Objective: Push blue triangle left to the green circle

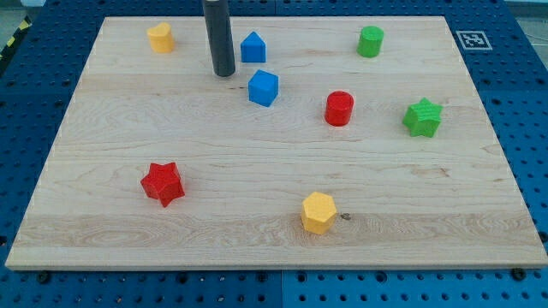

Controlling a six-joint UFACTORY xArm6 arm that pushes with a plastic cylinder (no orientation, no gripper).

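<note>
The pale wooden bench (274, 214) carries 8 blocks. The dark rod has no jaws, so no jaw state applies; its tip (224, 74) sits left of the blue triangle block (253, 47). The green circle block (371, 41) lies well right. Risk: the tip clipping the blue cube block (264, 88) when circling.

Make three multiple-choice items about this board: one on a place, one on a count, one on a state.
1. Where is my tip?
A. at the left of the blue triangle
B. beside the red star
C. beside the green star

2. How many blue blocks?
A. one
B. two
C. three

3. Does my tip touch the blue triangle?
A. yes
B. no, a gap shows
C. hidden

Answers: 1 A, the rod ends left of and slightly below the triangle. 2 B, the triangle and a blue cube-like block. 3 B, bare wood shows between them.
</note>
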